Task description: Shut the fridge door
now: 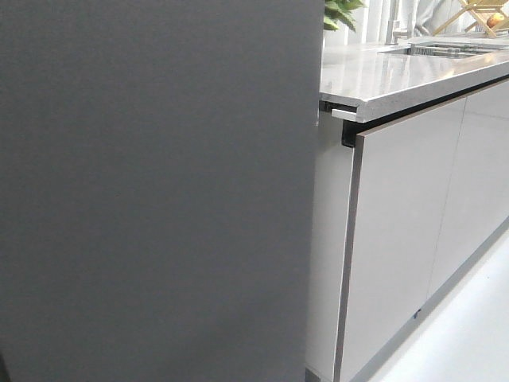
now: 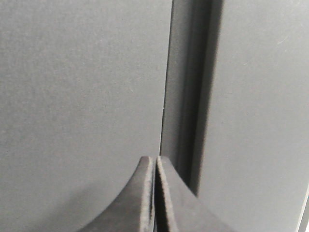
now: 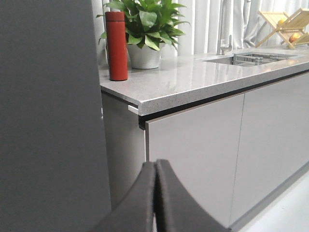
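The fridge door [image 1: 151, 191], a tall matte dark grey panel, stands directly ahead of my closed left gripper [image 2: 155, 193], nearer than the closed right gripper [image 3: 155, 198].

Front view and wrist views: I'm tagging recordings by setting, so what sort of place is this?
Most likely a home-style kitchen: a speckled stone countertop with a built-in sink, glossy cabinet fronts beneath, and the tall dark grey fridge door alongside.
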